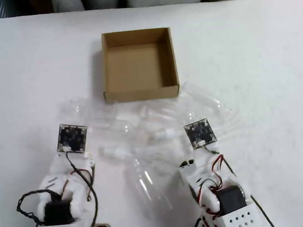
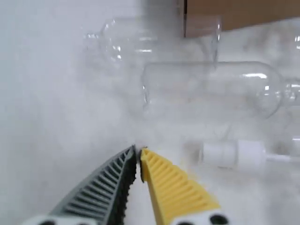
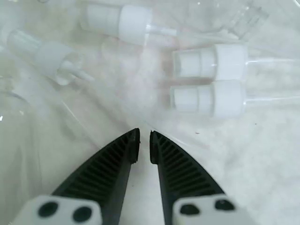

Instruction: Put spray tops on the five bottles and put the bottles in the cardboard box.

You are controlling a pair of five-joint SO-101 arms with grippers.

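The left gripper (image 2: 138, 153) has its grey and yellow fingers pressed together at the tips. It holds nothing and sits low over the white table (image 2: 47, 117). Near the tips, off to the yellow finger's side, a spray top (image 2: 234, 152) lies on its side, apart from them. Past it a clear bottle (image 2: 206, 89) lies on its side across the view. Behind that, a second bottle (image 2: 140, 40) lies close to a corner of the cardboard box (image 2: 239, 14).

The right gripper (image 3: 144, 140) has its black fingers drawn almost together, with only a thin slit at the tips and nothing caught between them. Ahead of it, a first white top (image 3: 208, 97) and a second white top (image 3: 211, 61) lie side by side, their thin tubes pointing the same way. The first is the nearer to the fingertips but does not touch them. Farther out lies a third top (image 3: 117, 21), and off to one side a fourth top (image 3: 47, 54) lies at an angle.

In the high view, the box stands open-topped beyond the scatter of bottles and tops, which lie on the table between it and the two arms. One more clear bottle, the lone bottle (image 1: 148, 186), lies between the arms.
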